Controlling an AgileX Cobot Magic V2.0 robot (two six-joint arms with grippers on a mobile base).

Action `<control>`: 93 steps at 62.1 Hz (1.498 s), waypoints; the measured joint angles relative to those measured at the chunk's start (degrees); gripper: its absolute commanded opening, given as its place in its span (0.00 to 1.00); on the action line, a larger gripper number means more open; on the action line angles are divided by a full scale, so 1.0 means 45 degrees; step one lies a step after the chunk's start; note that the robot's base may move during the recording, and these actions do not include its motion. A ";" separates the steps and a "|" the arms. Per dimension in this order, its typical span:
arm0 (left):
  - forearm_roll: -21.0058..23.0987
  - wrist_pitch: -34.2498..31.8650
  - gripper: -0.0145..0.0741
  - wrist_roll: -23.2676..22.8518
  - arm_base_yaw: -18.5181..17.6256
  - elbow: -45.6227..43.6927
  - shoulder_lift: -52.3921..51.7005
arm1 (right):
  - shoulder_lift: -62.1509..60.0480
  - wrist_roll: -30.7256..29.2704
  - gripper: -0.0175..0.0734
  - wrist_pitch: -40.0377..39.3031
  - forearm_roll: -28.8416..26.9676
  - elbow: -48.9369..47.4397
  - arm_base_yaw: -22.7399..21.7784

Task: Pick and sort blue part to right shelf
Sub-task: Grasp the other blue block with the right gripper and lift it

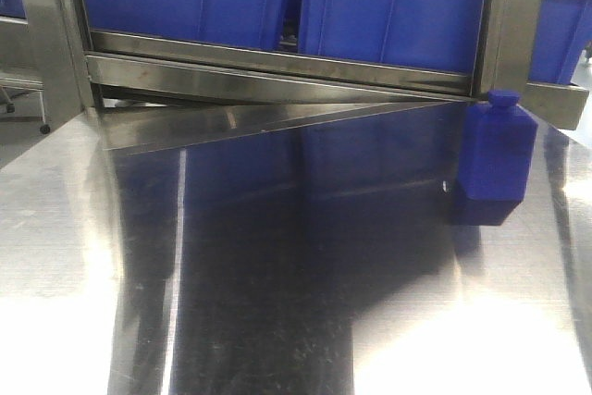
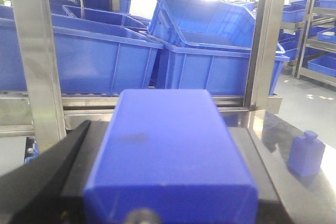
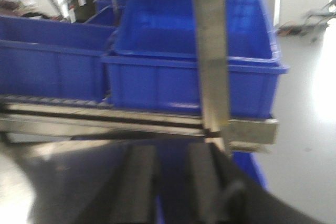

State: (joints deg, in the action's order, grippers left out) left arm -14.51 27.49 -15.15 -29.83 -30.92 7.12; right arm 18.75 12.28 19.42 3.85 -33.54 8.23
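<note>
A blue part (image 2: 168, 156) is clamped between the black jaws of the left gripper (image 2: 163, 129), in front of the right shelf (image 2: 39, 66). A second blue part (image 1: 495, 159) is seen standing upright on the steel table (image 1: 277, 321), just beside the shelf's front post. Blue crates (image 2: 210, 61) are seated on the shelf. The right gripper (image 3: 173, 153) is shown with jaws narrowly parted; nothing is seen gripped there.
</note>
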 measured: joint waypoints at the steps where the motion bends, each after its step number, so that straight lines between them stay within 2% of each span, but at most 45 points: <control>1: -0.0001 0.0000 0.50 0.0000 0.0000 -0.0002 0.0000 | 0.0240 0.0000 0.80 0.0124 -0.0075 -0.0347 0.0218; 4: -0.0094 -0.0014 0.50 0.0000 0.0000 -0.0002 0.0000 | 0.1079 0.0000 0.87 0.0630 -0.0195 -0.1148 0.0770; 16: -0.0351 -0.0031 0.50 -0.0021 0.0000 -0.0002 -0.0010 | 0.4600 -0.0329 0.85 0.2532 -0.0249 -0.3614 0.3040; 24: -0.0440 -0.0060 0.50 -0.0021 0.0000 -0.0002 -0.0010 | 0.6787 -0.0551 0.85 0.3331 -0.0295 -0.4791 0.3795; 35: -0.0483 -0.0155 0.50 -0.0021 0.0000 -0.0002 -0.0010 | 0.9617 0.0334 0.85 0.5859 -0.0295 -0.6935 0.3650; 44: -0.0483 -0.0187 0.50 -0.0021 0.0000 -0.0002 -0.0010 | 1.2054 0.1043 0.85 0.8528 -0.0295 -0.8946 0.2824; 51: -0.0483 -0.0217 0.50 -0.0021 0.0000 -0.0002 -0.0010 | 1.3740 0.1126 0.85 0.9826 -0.0220 -1.0143 0.2219; 64: -0.0483 -0.0217 0.50 -0.0021 0.0000 -0.0002 -0.0010 | 1.6061 0.0865 0.85 1.0024 -0.0190 -1.1283 0.1980; 93: -0.0483 -0.0217 0.50 -0.0021 0.0000 -0.0002 -0.0010 | 1.9582 0.0781 0.84 0.9390 -0.0190 -1.1338 0.1980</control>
State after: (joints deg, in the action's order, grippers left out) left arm -16.69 26.51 -15.25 -29.83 -30.93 7.08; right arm 106.87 15.80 61.68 2.99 -84.55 17.14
